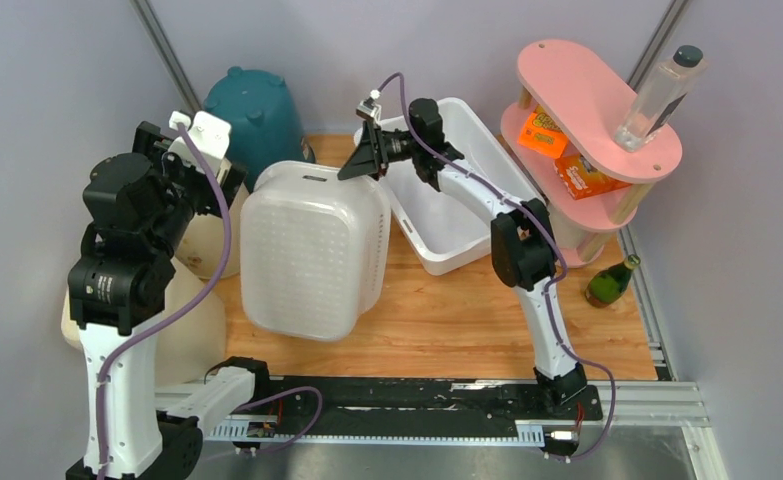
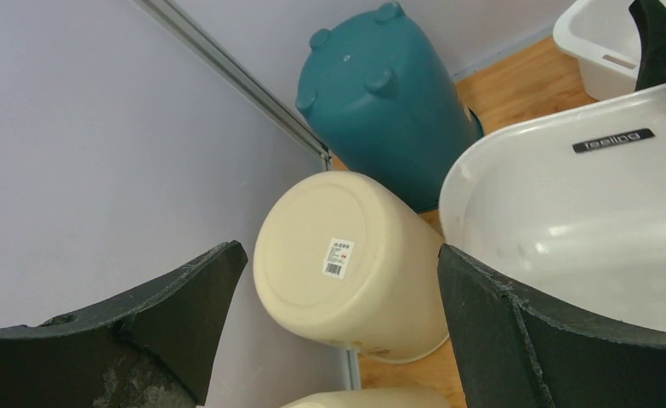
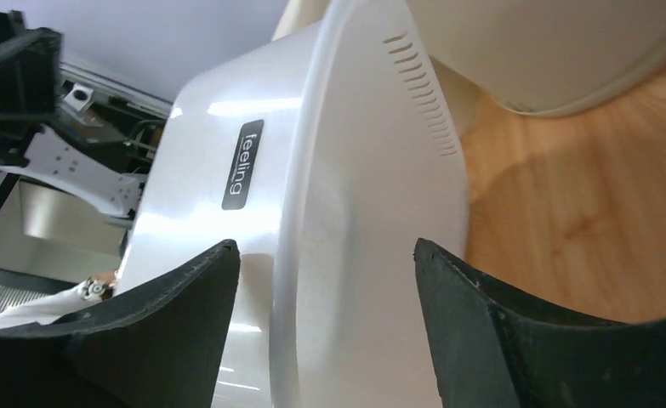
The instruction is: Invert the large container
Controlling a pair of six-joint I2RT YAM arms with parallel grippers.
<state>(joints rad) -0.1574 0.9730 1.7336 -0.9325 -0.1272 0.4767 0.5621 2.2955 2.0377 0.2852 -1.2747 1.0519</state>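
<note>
The large white container (image 1: 312, 250) lies in the middle of the wooden table with its dotted base facing up; a black "feeling" label is on its far side. My right gripper (image 1: 362, 160) is open at that far side. In the right wrist view, the container's rim (image 3: 312, 212) runs between the spread fingers of the right gripper (image 3: 325, 245), and neither finger presses on it. My left gripper (image 1: 202, 140) is open and empty, raised left of the container. In the left wrist view the left gripper (image 2: 339, 251) hangs over a cream bucket, with the container (image 2: 584, 221) at the right.
A teal bucket (image 1: 257, 110) and two cream buckets (image 1: 202, 245) (image 1: 187, 320) lie at the left. A smaller white tub (image 1: 457, 200) sits right of the container. A pink three-tier shelf (image 1: 597, 110) holds a clear bottle (image 1: 662, 95) and orange packs (image 1: 567, 150). A green bottle (image 1: 612, 282) lies far right.
</note>
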